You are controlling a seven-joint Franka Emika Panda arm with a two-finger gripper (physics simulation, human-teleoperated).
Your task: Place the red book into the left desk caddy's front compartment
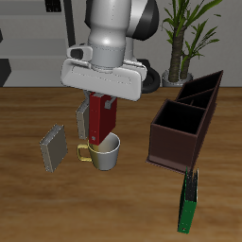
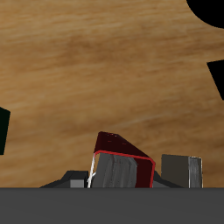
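Observation:
The red book (image 1: 101, 121) hangs upright in my gripper (image 1: 101, 100), which is shut on its upper part and holds it above the table, just over the white mug (image 1: 107, 152). In the wrist view the red book (image 2: 122, 163) shows edge-on between my fingers (image 2: 183, 170), with bare wood beyond it. The left desk caddy (image 1: 185, 121), a dark brown box with open compartments, stands beside the book, apart from it. Its compartment nearest the table's front edge (image 1: 176, 132) looks empty.
A grey book (image 1: 54, 148) stands on the table beside the mug, and another grey book (image 1: 81, 118) stands behind the red one. A green book (image 1: 190, 200) stands near the front edge by the caddy. A potted plant (image 1: 180, 38) stands at the back.

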